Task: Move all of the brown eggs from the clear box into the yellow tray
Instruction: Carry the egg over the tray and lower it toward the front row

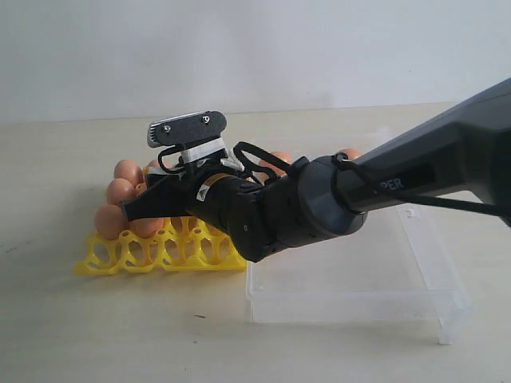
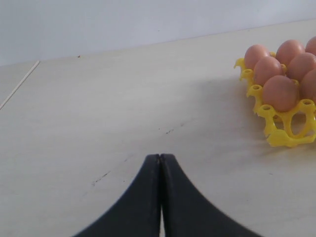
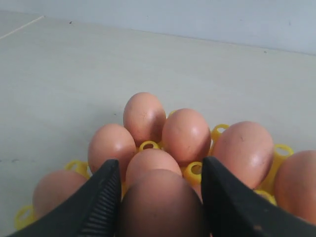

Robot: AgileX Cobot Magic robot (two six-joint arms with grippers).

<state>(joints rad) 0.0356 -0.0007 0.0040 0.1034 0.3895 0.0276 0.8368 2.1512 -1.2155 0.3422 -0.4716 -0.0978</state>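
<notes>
**Inspector:** State of the right claw [image 3: 159, 197]?

**Recorder:** Clenched on one brown egg [image 3: 160, 210], a finger on each flank of its widest part. It hangs over the yellow tray [image 1: 160, 254], which lies on the bench [image 1: 120, 335] beside the clear box [image 1: 359, 299]. I cannot tell whether the egg is already touching a cup.

**Inspector:** And the left claw [image 2: 159, 163]?

**Recorder:** Pressed closed on nothing, fingertips touching, high over bare bench and well apart from the tray.

**Inspector:** Where are the other brown eggs [image 3: 144, 116]?

**Recorder:** Several sit upright in the tray's far cups, and the cups on the near side look unfilled. Two orange shapes show behind the arm at the far side of the box, probably eggs awaiting transfer. The near part of the box shows none.

**Inspector:** Handling assessment?

**Recorder:** In my judgement the egg is light, rigid and brittle, and its smooth curved shell could slide out of a loose pinch. The hold belongs across the middle, as here, with only enough force to stop it slipping. The tray is an open lattice and probably light, so a sideways nudge could shift it. Seated neighbours are close, so the fingers need room to open without knocking them.
</notes>
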